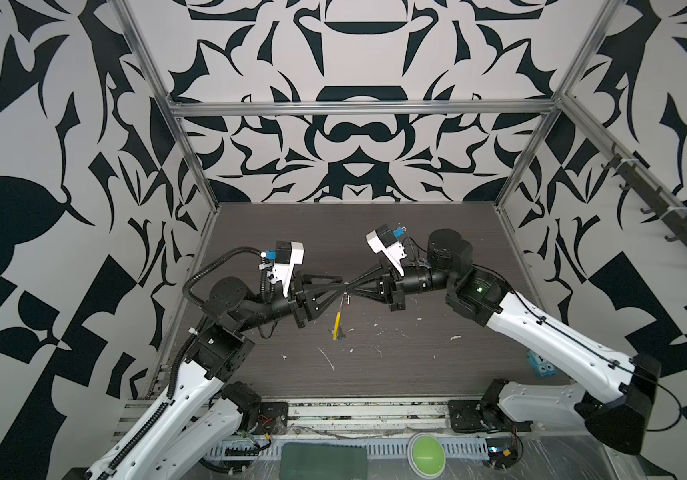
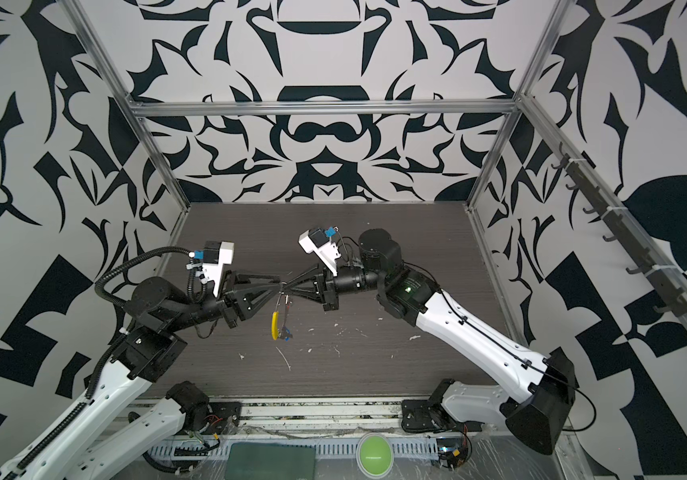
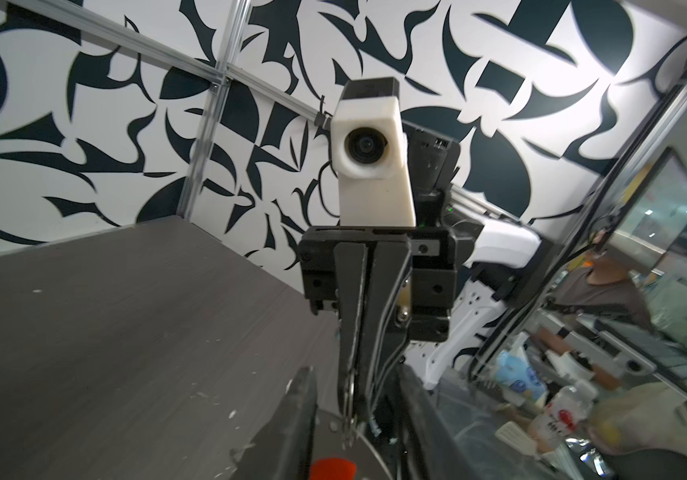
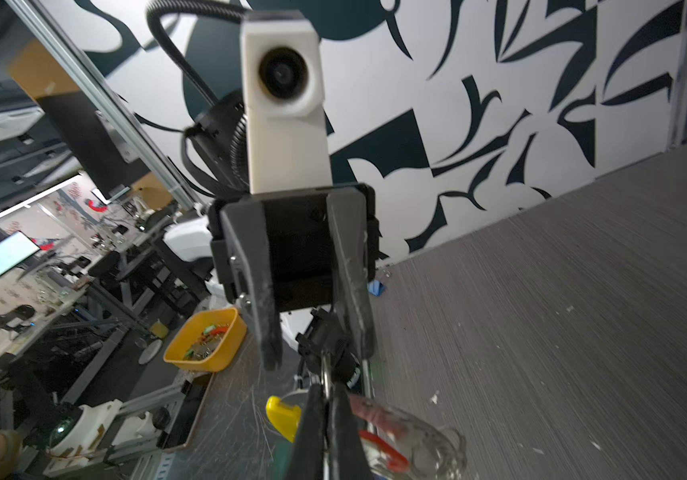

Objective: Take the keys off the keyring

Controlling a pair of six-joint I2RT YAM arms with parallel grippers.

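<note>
Holding the keyring (image 2: 275, 323) in the air over the middle of the table (image 1: 416, 365).
Pinches its top with the right claw (image 3: 352, 424), fingers pressed together; points the left claw (image 4: 317, 355) tip to tip at it, fingers parted narrowly with the keyring passing between them. Lets the yellow sleeve (image 1: 337, 320) hang below, blue key (image 2: 288, 333) at its lower end, red key (image 3: 331, 467) higher up near the claw tips.

right gripper (image 3: 350, 424): matt blk plastic, scuffed. keyring (image 2: 275, 326) hanging below its tips: thin grey metal wire w/ glossy yellow plastic sleeve. table (image 2: 375, 374) underneath: matt dark wood-grain, white-flecked.
</note>
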